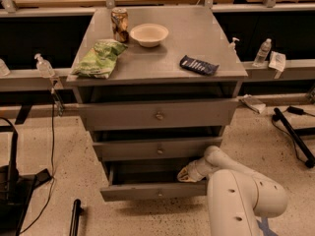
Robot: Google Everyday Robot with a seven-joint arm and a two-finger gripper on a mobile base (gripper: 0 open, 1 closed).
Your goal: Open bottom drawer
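You see your arm (244, 196) as smooth off-white plastic in fat, rounded segments dotted with small dark holes. It narrows to a pale gripper (187, 174) at the bottom drawer's (147, 192) right end.

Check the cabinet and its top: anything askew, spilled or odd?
Nothing spilled or damaged. One oddity: the bottom drawer is partly out, yet the gripper sits inside its right end, behind the front, not on the knob.
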